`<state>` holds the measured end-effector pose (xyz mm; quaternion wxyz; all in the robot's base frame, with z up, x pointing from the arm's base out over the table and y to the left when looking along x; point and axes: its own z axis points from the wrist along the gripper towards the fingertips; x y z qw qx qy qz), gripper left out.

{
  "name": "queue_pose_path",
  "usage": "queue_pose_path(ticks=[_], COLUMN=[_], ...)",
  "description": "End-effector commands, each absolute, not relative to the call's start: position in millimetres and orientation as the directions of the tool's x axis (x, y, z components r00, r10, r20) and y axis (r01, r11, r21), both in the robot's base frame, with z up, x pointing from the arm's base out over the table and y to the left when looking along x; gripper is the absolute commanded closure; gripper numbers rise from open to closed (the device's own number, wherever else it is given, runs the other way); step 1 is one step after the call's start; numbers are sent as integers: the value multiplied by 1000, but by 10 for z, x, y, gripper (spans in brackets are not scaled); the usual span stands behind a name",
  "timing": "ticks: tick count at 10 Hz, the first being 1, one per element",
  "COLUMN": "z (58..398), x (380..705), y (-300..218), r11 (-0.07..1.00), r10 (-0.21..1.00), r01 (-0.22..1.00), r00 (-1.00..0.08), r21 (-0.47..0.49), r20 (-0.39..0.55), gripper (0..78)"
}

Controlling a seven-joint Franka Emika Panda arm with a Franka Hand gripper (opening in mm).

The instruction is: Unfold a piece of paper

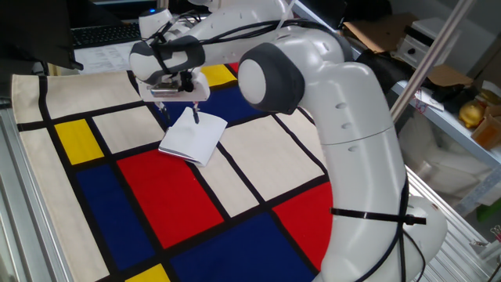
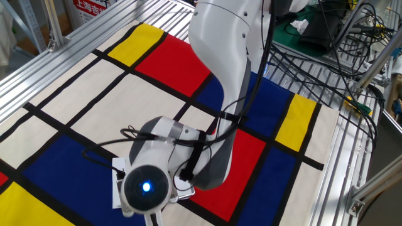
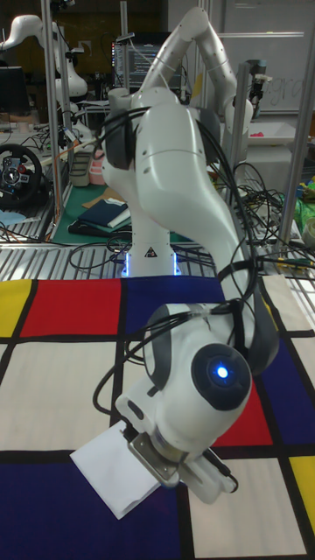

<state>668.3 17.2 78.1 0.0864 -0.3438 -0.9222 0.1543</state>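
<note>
The piece of paper (image 1: 192,139) lies folded on the colourful cloth (image 1: 258,149), across a cream square and a blue one. My gripper (image 1: 179,114) hangs just over the paper's far edge, pointing down, open with its fingers spread. One fingertip (image 1: 196,117) is at the paper's far corner and the other is off the sheet to the left. In the other fixed view the arm's wrist (image 2: 146,187) covers most of the paper (image 2: 117,188). The tall fixed view shows the paper (image 3: 109,472) sticking out at the lower left from under the wrist.
A keyboard (image 1: 102,35) and printed sheets (image 1: 102,56) lie beyond the cloth's far edge. Cardboard boxes (image 1: 391,35) and shelves stand at the right. Aluminium rails (image 2: 352,157) and cables (image 2: 339,69) border the cloth.
</note>
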Motion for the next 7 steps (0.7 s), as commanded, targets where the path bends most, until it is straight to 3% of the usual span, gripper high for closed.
queue_pose_path(ticks=[1,7], z=[802,732], x=[6692,6620], y=[170,140], r11=[701,697], r10=[666,667], r01=[603,596], r00=[-745,-743], r21=[-380,-400], r20=[47,55], gripper=[1,1])
